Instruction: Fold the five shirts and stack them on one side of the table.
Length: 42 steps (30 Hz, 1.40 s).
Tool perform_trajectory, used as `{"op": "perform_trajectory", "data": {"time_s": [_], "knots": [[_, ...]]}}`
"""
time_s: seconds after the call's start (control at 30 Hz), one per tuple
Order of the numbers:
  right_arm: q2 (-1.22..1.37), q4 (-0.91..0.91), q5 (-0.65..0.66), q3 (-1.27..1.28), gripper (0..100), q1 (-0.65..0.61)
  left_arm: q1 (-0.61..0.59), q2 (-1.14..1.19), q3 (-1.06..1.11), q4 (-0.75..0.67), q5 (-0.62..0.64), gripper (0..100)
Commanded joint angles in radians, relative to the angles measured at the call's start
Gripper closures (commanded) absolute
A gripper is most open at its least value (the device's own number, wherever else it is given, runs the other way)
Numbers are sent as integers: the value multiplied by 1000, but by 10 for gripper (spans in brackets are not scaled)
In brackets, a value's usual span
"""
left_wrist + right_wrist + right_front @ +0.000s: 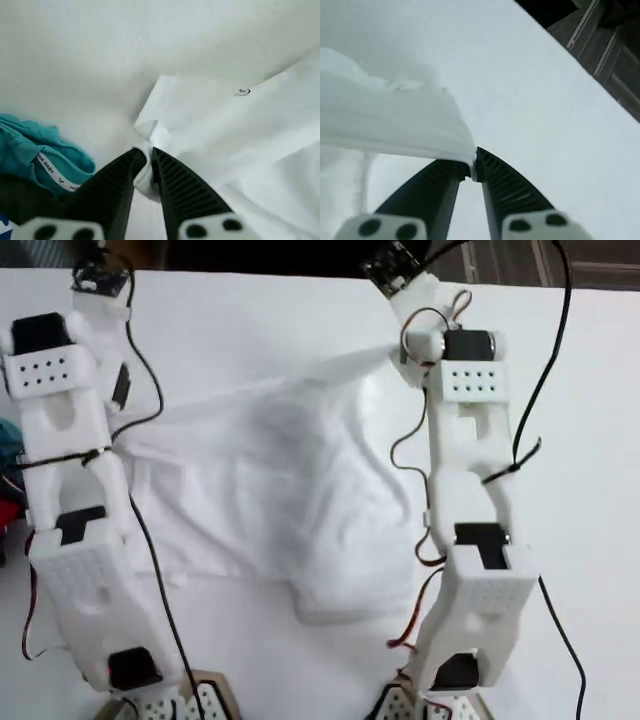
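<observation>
Your left hand (149, 167) and right hand (473, 167) each pinch the white shirt's (290, 490) edge, likely stretching it flat for folding.

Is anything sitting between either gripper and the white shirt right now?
Nothing visible. The left gripper and the right gripper each pinch an edge of the white shirt. A teal garment lies apart from it, off to the left.

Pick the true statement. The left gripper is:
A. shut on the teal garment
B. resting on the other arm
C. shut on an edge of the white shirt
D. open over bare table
C: the left wrist view shows the left gripper pinching white shirt fabric, with the teal garment lying ungripped beside it.
</observation>
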Motion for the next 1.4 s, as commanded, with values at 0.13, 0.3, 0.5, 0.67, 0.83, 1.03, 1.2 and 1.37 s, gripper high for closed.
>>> {"op": "perform_trajectory", "data": {"time_s": [0.13, 0.3, 0.5, 0.67, 0.83, 1.03, 1.2, 1.37], "knots": [[-209, 226, -6, -49, 978, 21, -12, -215, 208, 38, -68, 976], [-283, 363, -6, -48, 978, 22, 23, -446, 521, 34, -112, 976], [-318, 516, -8, 11, 978, 38, 29, -710, 834, -9, -181, 976], [-447, 487, 3, 247, 978, 70, 28, -847, 1066, -72, -221, 976], [-708, 341, 43, 631, 978, 68, 28, -916, 1237, -146, -232, 976], [-1032, 134, 57, 1137, 978, 65, 18, -930, 1340, -206, -249, 976], [-1176, 51, 101, 1393, 978, 71, -15, -927, 1412, -258, -273, 976], [-1264, 58, 101, 1496, 978, 71, -54, -933, 1468, -258, -305, 976]]}}
